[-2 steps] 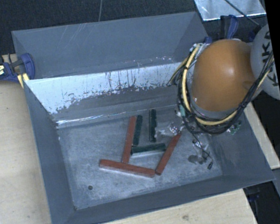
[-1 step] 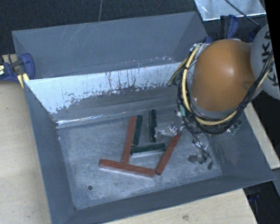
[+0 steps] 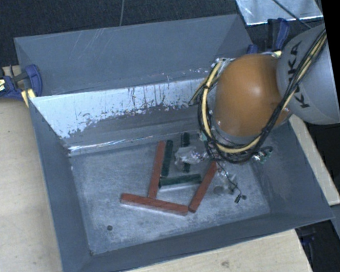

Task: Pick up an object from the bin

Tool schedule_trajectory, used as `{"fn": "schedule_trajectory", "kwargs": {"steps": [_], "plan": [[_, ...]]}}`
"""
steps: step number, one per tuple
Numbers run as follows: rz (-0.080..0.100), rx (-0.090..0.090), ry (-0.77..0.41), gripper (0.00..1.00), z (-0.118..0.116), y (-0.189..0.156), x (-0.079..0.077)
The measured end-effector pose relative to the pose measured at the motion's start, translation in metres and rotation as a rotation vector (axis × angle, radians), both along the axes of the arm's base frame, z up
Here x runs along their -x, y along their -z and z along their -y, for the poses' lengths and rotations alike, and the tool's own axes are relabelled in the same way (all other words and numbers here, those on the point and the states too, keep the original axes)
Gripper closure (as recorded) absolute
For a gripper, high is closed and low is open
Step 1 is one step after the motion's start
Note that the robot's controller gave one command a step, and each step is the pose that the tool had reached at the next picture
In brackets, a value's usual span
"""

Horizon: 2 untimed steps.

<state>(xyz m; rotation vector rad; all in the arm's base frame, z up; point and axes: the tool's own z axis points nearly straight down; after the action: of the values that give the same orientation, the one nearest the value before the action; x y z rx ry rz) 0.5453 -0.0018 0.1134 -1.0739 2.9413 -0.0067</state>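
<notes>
My gripper (image 3: 229, 183) pokes out below the arm's orange dome at the right side of the bin floor. It hangs just right of a reddish-brown bar (image 3: 202, 188) that lies slanted. A longer reddish-brown bar (image 3: 154, 204) lies to the left and meets the slanted one at its lower end. A dark green bar (image 3: 179, 179) lies flat between them. A small clear shiny thing (image 3: 190, 156) sits just left of the dome. I see nothing held by the gripper.
A third reddish-brown bar (image 3: 157, 165) and another dark green bar (image 3: 167, 155) lean together in the middle of the bin. A small dark piece (image 3: 185, 139) lies behind them. A tiny dark speck (image 3: 110, 227) is at the front left. The dome hides the bin's right rear.
</notes>
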Motion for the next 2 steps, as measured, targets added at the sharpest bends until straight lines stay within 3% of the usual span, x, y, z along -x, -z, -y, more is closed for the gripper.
{"fn": "schedule_trajectory", "kwargs": {"steps": [1, 2], "plan": [[-0.013, -0.004, 0.025, 0.0, 0.017, 0.034, 0.006], [-0.007, -0.001, -0.24, 1.0, -0.024, 0.043, -0.01]]}}
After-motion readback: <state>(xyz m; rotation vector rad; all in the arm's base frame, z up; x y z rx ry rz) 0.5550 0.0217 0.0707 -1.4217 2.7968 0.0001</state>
